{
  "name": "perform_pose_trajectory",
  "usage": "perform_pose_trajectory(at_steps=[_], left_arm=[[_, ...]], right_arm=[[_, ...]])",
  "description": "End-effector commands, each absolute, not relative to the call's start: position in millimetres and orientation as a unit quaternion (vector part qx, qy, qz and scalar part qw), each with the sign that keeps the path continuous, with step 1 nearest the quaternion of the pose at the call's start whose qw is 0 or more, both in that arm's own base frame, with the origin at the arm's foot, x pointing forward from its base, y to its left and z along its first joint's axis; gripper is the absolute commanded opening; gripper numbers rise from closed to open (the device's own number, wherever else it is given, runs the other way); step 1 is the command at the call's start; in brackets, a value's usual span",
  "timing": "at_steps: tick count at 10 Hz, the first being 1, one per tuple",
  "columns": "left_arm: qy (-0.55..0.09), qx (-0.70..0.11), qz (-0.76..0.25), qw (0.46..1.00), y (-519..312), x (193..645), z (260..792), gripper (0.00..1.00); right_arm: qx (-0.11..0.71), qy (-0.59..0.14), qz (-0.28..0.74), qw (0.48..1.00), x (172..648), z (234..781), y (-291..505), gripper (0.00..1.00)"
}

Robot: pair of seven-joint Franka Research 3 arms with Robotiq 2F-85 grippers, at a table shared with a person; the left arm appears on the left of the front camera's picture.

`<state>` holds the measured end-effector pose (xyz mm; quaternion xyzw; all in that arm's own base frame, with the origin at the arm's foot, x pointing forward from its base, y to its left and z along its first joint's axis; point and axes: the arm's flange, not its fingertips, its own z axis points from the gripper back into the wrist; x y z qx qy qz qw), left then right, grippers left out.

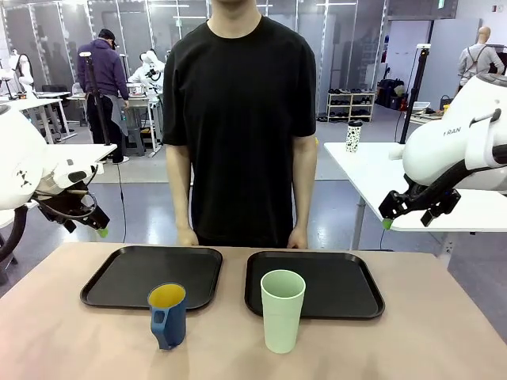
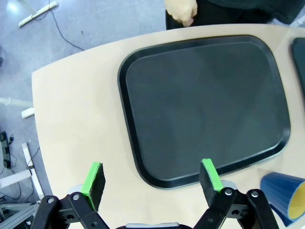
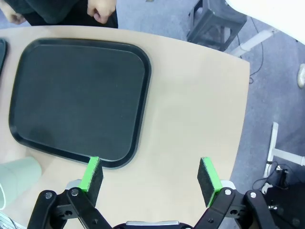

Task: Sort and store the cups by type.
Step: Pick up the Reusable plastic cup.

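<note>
Standing upright near the tabletop's (image 1: 71, 332) robot-side edge, a dark blue mug (image 1: 167, 315) with yellow inside just before the left tray (image 1: 119, 277), a taller pale mint tumbler (image 1: 283, 309) just before the right tray (image 1: 348, 289), both arms raised over the table's left and right sides, left gripper (image 2: 155, 179) and right gripper (image 3: 151, 176) spread wide, holding nothing.

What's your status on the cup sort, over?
Left end effector open, empty; right end effector same. Dark blue mug and mint-green tumbler upright on table, nearside of black trays. Person's hands at far edge, off the trays.
</note>
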<state>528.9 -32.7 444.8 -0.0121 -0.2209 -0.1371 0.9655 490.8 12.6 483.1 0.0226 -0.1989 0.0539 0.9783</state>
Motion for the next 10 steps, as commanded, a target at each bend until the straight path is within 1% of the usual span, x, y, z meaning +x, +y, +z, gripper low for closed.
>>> perform_pose_trajectory(at_steps=[1,10], left_arm=[[-0.222,-0.014,-0.135,0.966,-30.3,527.6,445.6,1.0],[-0.222,-0.014,-0.135,0.966,-30.3,527.6,445.6,1.0]], right_arm=[[0.019,-0.202,0.053,0.978,489.5,483.7,10.3,1.0],[0.019,-0.202,0.053,0.978,489.5,483.7,10.3,1.0]])
